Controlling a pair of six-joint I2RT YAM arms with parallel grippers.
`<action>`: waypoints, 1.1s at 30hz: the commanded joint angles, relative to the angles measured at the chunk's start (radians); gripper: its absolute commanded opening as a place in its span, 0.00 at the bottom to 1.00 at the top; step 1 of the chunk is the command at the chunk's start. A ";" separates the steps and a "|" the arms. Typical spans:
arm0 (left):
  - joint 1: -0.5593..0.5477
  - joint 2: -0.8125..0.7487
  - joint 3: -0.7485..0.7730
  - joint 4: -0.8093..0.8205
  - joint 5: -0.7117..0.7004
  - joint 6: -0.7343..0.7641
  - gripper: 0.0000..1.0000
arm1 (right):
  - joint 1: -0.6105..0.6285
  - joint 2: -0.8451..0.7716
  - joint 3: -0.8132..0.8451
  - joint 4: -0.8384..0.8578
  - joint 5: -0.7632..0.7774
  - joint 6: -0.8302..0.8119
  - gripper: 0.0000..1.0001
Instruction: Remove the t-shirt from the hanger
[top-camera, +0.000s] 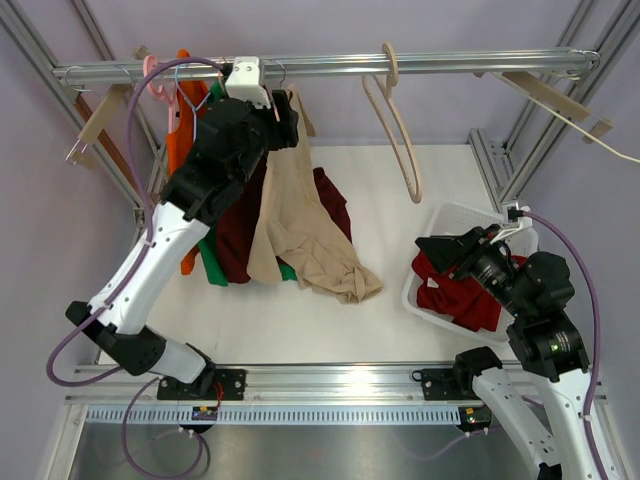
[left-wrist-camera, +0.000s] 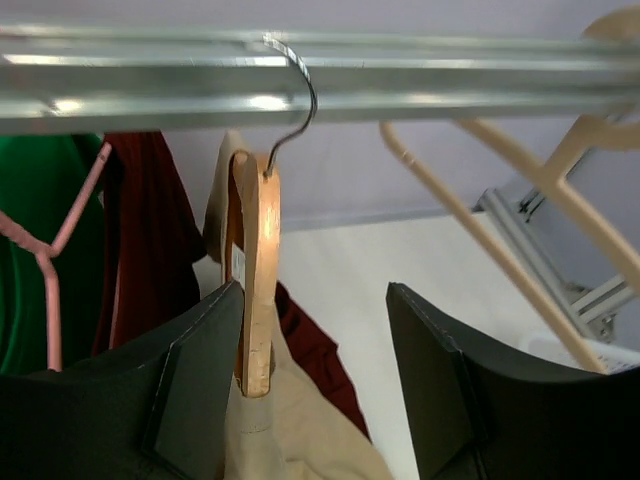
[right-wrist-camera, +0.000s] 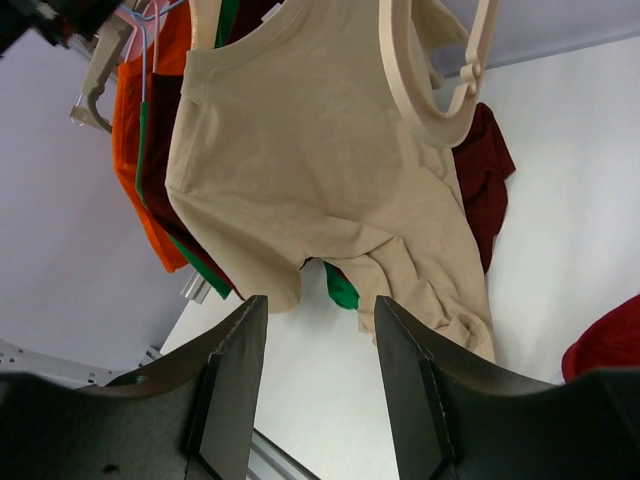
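A beige t-shirt (top-camera: 300, 225) hangs from a wooden hanger (left-wrist-camera: 258, 270). The hanger's metal hook (left-wrist-camera: 300, 95) sits over the rail (top-camera: 330, 66), and the shirt's lower part is bunched on the table. My left gripper (top-camera: 283, 112) is up at the rail and open (left-wrist-camera: 315, 300). The hanger's end lies against the inner face of its left finger (left-wrist-camera: 195, 380), far from the other finger. The shirt's cloth (left-wrist-camera: 290, 435) shows just below. My right gripper (top-camera: 438, 250) hovers over the basket, open and empty (right-wrist-camera: 320, 305), facing the beige t-shirt (right-wrist-camera: 320, 170).
Maroon (top-camera: 235, 230), green (top-camera: 212, 262) and orange (top-camera: 178, 140) garments hang left of the t-shirt. An empty wooden hanger (top-camera: 400, 130) hangs to the right on the rail. A white basket (top-camera: 450, 218) at the right holds a red garment (top-camera: 465, 295). Frame posts stand at both sides.
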 joint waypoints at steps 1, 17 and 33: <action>0.009 0.048 -0.008 -0.020 0.035 0.009 0.63 | -0.001 0.000 0.012 0.037 -0.063 -0.004 0.56; 0.060 0.158 0.064 -0.035 -0.084 0.101 0.42 | -0.001 0.021 0.020 0.046 -0.085 -0.006 0.56; 0.058 0.101 0.075 -0.003 -0.037 0.155 0.00 | -0.001 0.041 0.027 0.058 -0.100 -0.016 0.56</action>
